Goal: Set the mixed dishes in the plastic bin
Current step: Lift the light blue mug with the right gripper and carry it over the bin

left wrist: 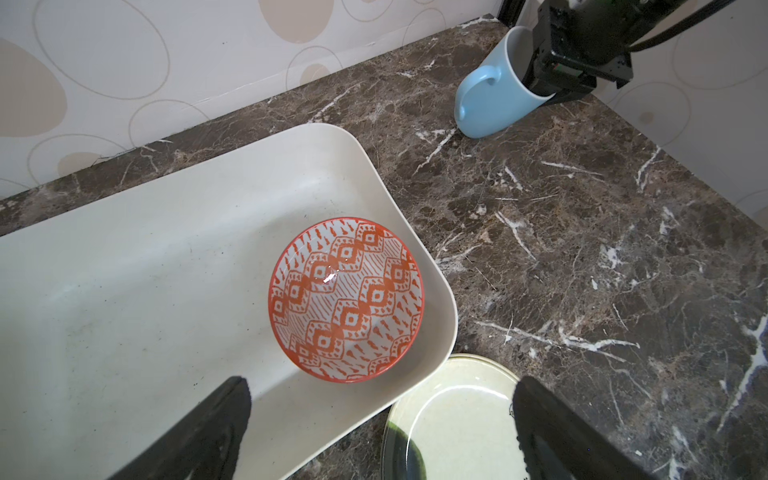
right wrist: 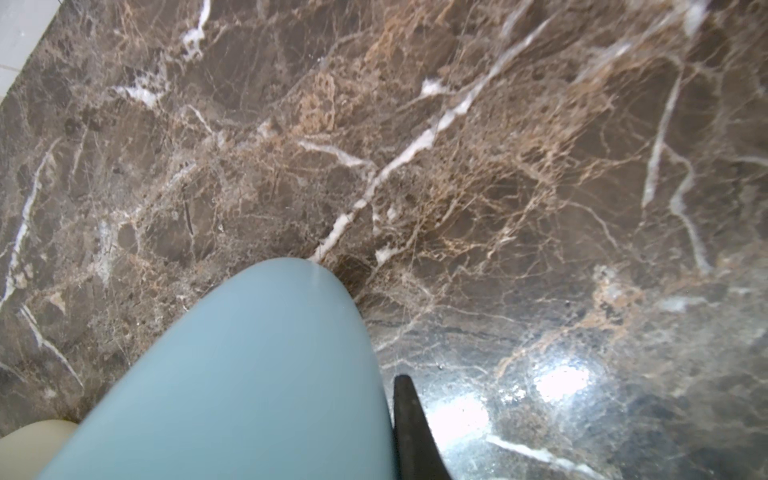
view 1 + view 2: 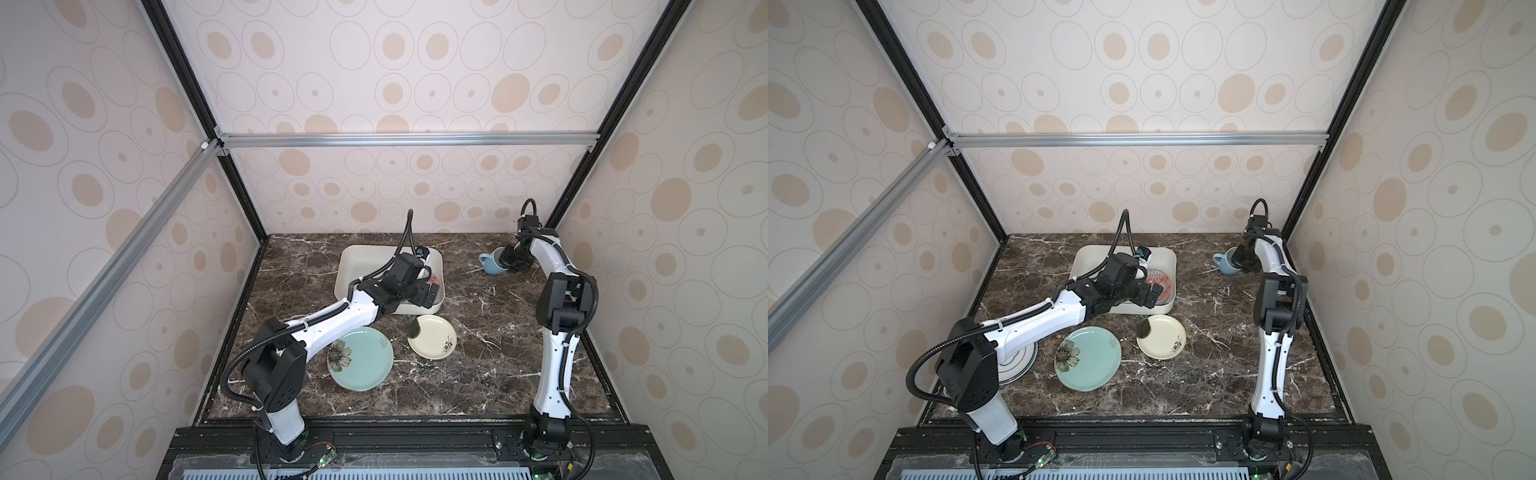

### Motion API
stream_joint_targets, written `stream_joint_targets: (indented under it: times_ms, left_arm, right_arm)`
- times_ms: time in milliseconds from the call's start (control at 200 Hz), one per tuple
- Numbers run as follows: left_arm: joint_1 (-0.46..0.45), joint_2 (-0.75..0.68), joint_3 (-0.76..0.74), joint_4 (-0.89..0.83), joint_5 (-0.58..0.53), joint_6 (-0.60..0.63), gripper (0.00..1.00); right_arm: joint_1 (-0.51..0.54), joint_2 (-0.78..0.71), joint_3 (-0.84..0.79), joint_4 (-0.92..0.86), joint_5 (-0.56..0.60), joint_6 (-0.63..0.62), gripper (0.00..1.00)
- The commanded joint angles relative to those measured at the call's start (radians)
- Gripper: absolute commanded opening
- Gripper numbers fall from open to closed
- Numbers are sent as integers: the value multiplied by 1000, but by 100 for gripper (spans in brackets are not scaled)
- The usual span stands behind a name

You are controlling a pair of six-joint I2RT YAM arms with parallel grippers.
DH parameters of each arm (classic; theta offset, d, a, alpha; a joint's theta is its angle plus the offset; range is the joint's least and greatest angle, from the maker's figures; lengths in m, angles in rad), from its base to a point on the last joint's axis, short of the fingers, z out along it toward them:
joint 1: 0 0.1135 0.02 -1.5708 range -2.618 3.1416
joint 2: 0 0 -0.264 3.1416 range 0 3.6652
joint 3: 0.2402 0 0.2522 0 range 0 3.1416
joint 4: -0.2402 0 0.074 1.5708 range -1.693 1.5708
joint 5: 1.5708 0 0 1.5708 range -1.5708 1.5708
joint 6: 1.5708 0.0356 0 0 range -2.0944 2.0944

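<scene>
Top views: my right claw is clenched on the wall of the light-blue ceramic mug, far right of the brown marble worktop. Mug tipped, mouth toward 3 o'clock, handle at 9. The shallow white plastic bin lies at 9 o'clock from it, well apart. Left claw is released over the bin's 4 o'clock corner.

Left wrist: the red-patterned ceramic bowl sits in the bin; mug leans on its base edge.

Right wrist: black finger against mug's outside. My guess: lift, carry toward 9.
</scene>
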State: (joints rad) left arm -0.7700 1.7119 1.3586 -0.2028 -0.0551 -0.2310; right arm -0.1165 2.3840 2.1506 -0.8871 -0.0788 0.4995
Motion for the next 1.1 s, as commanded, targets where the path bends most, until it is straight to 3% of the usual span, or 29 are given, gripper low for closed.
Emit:
stream_joint_targets:
  times_ms: [0, 485, 1095]
  left_arm:
    - [-4, -44, -9, 13, -17, 22, 99]
    - [14, -130, -123, 67, -28, -12, 99]
    - [58, -253, -262, 115, -23, -18, 99]
  right_arm:
    - [26, -52, 9, -33, -4, -20, 4]
    - [169, -197, 28, -33, -24, -78, 2]
    - [379, -11, 333, -72, -57, -136, 3]
